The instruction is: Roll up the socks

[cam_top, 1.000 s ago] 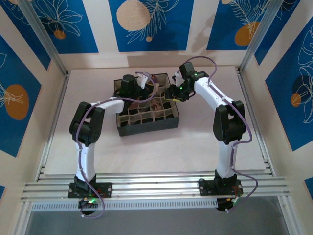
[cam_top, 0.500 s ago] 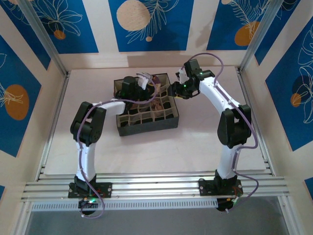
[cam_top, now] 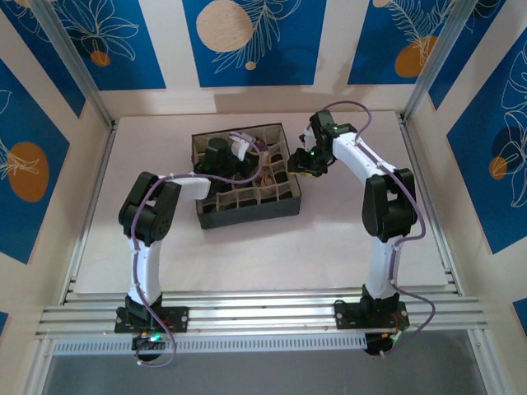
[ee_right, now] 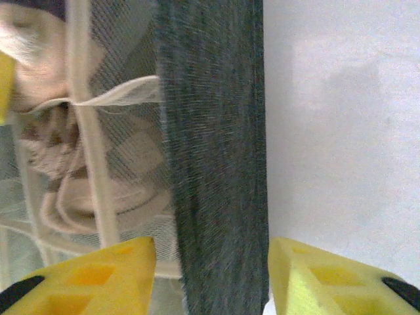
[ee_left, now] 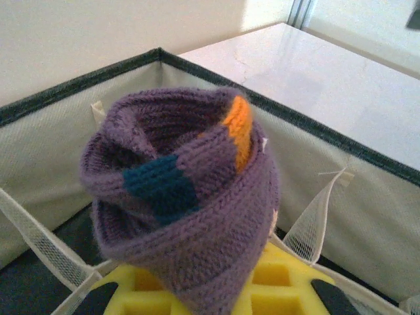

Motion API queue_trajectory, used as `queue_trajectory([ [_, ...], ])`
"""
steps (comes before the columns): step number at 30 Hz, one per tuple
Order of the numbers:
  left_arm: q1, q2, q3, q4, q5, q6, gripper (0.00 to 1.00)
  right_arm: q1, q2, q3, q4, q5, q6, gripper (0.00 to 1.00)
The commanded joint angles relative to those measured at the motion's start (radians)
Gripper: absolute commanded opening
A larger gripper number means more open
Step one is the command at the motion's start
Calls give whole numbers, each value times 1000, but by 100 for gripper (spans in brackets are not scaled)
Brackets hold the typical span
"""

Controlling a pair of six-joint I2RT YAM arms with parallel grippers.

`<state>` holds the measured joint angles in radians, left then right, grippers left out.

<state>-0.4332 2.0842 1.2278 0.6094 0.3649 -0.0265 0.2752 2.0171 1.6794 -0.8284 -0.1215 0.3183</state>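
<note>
Purple ribbed knit sock (ee_left: pixel 184 210), rolled into a bundle with orange and teal patches, is clamped between the yellow pads of the left claw (ee_left: pixel 210 295), above the dark mesh-divided fabric box (ee_left: pixel 367 216). Right claw (ee_right: pixel 213 279): jaws partly apart astride the box's side wall, one finger inside, one outside; whether they pinch it cannot be told. Brown-tan fabric (ee_right: pixel 59 151) lies beyond the inner finger, behind mesh.

surface: pale table (cam_top: pixel 338 247) | resting on it: dark grid-divided box (cam_top: pixel 247 217), mid-back
</note>
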Motion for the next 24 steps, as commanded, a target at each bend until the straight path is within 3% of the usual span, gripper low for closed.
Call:
queue_trajectory([
  [1,-5,-21,-31,56,-11,12,0,0,20,-6,-27,-1,-7,45],
  [10,-7,16,31,-31,-35,30,0,-1,33,-8,-22,-17,-11,40],
  [18,-8,24,49,-45,-57,28,20,-7,16,-6,-18,-21,-15,40],
  [22,-9,21,43,-43,-52,31,34,-11,-1,-8,-14,-16,-15,40],
  [24,-10,18,38,-43,-57,28,46,-16,-9,-10,-12,-17,-15,40],
])
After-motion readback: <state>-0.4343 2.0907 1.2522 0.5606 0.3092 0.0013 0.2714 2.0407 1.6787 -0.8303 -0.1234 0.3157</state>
